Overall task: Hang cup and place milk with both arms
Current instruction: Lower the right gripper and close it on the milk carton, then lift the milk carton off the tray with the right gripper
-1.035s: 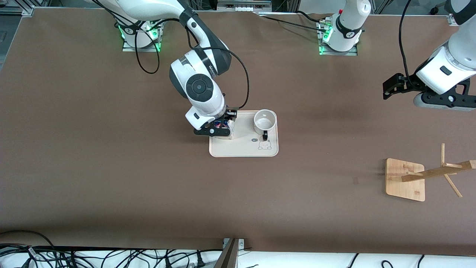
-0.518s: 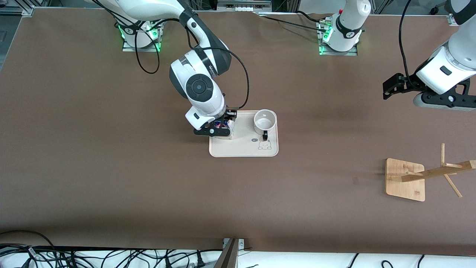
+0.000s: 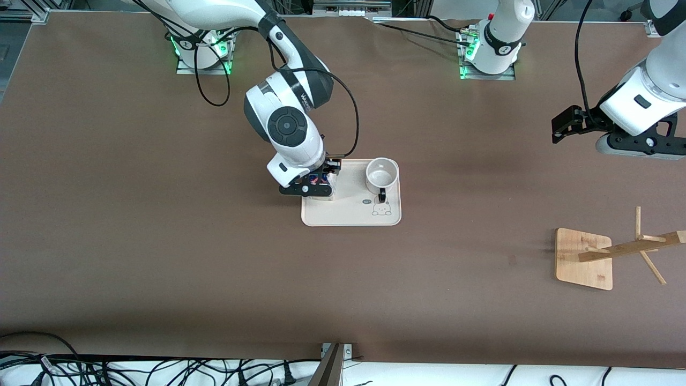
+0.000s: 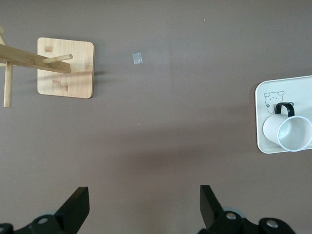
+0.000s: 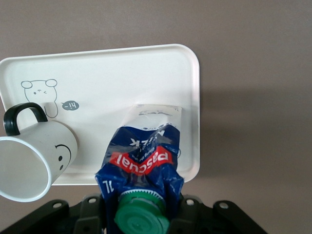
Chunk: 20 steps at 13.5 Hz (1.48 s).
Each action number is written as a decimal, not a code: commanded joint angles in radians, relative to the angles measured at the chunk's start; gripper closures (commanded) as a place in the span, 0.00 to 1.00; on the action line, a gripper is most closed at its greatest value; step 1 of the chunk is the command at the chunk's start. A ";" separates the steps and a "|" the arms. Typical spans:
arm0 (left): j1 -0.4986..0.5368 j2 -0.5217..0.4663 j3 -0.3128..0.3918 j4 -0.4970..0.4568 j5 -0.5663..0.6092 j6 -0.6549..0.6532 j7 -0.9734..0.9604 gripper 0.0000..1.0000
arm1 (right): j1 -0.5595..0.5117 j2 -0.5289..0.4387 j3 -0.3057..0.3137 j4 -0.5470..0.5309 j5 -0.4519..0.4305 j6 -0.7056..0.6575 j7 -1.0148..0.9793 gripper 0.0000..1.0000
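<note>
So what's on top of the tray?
On the tray stand the cup and the milk, which the right hand grips. A little bear drawing shows; the spots beneath both are covered.

Even overhead light, soft shadows, all views sharp.

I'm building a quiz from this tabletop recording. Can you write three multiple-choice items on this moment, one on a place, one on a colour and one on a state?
1. Where does the cup stand?
A. on the tray
B. on the wooden rack
C. on the bare table

2. What colour is the cap on the milk?
A. red
B. green
C. yellow

3. How is the right gripper?
A. open above the cup
B. shut on the milk
C. shut on the rack

Answers: 1 A, the cup stands upright on the tray beside the milk. 2 B, the right wrist view shows a round green cap. 3 B, its fingers clamp the carton over the tray, while the left gripper waits open over bare table.
</note>
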 commanded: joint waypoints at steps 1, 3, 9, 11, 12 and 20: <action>-0.002 0.016 0.002 0.036 0.024 -0.025 -0.008 0.00 | -0.004 -0.012 0.001 0.000 0.020 -0.006 -0.019 0.59; -0.002 0.016 0.002 0.036 0.024 -0.025 -0.008 0.00 | -0.002 -0.018 0.001 0.002 0.020 -0.006 -0.016 0.59; -0.002 0.016 0.002 0.036 0.024 -0.025 -0.009 0.00 | 0.004 -0.157 -0.007 0.005 0.008 -0.169 -0.019 0.59; -0.002 0.016 0.002 0.036 0.024 -0.025 -0.009 0.00 | 0.001 -0.236 -0.057 0.006 0.005 -0.258 -0.029 0.59; -0.002 0.016 0.002 0.036 0.024 -0.025 -0.009 0.00 | 0.001 -0.268 -0.085 0.008 0.005 -0.288 -0.054 0.59; -0.003 0.019 -0.006 0.034 0.020 -0.046 -0.012 0.00 | 0.001 -0.334 -0.439 0.006 0.020 -0.457 -0.453 0.59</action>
